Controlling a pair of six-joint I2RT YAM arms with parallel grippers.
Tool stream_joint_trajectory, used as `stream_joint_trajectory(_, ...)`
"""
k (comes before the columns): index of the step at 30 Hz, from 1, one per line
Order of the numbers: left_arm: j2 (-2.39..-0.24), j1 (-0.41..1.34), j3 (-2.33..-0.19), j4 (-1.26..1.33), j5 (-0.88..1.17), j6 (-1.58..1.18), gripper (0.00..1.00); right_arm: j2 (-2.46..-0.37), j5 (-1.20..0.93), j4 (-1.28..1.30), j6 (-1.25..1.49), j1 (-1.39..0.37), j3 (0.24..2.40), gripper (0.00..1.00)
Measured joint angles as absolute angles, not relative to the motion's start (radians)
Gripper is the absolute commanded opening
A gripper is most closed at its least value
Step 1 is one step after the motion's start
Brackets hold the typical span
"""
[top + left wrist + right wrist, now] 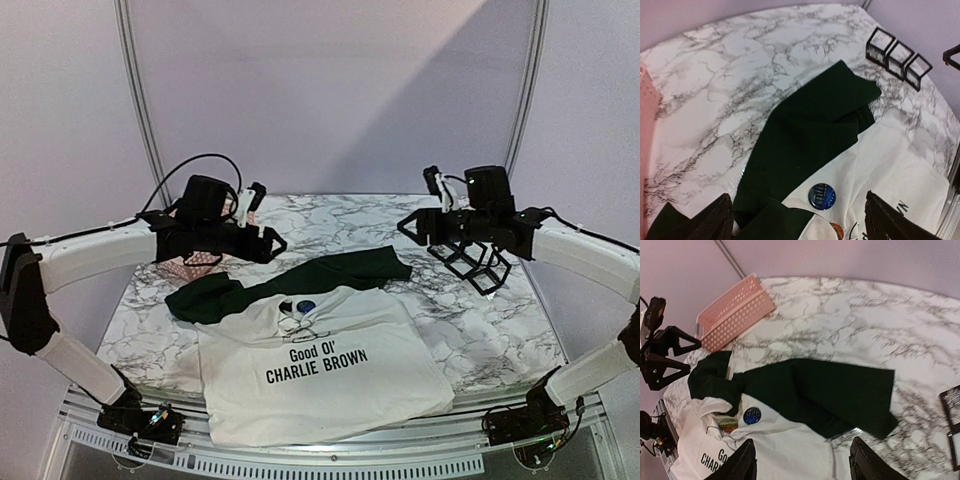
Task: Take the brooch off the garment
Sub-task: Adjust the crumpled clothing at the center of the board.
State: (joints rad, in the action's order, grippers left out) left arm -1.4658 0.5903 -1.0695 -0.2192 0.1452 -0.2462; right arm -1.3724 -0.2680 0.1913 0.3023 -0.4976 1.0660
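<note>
White garment (320, 375) printed "Good Ol' CHARLIE BROWN" lies on the marble table (480, 335), a blue brooch (306, 306) pinned near its collar. The left gripper (278, 245) and right gripper (405, 228) hover above, jaws spread, grasping nothing.

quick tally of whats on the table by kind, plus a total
T-shirt: 1
pin badge: 1, the blue badge
pink basket: 1
black wire rack: 1
total: 4
</note>
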Motion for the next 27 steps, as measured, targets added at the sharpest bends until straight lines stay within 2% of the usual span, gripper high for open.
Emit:
stream_joint_trajectory(7,-1.62,0.649,-1.147,-0.321,0.147,-0.221,0.94,-1.51,-0.187,0.21,0.366,-0.607,1.018,0.62)
stream_joint_trajectory(19,-1.754,0.595,-1.23,-0.447,0.155,-0.233,0.98,-1.693,-0.125,0.242,0.422,-0.609,1.006,0.6)
stream_joint_trajectory(25,-1.783,0.575,-1.246,-0.519,0.155,-0.231,0.89,-1.74,-0.116,0.242,0.428,-0.609,1.011,0.55)
stream_joint_trajectory(27,-1.793,0.558,-1.258,-0.535,0.181,-0.232,0.81,-1.765,-0.114,0.242,0.43,-0.609,1.022,0.53)
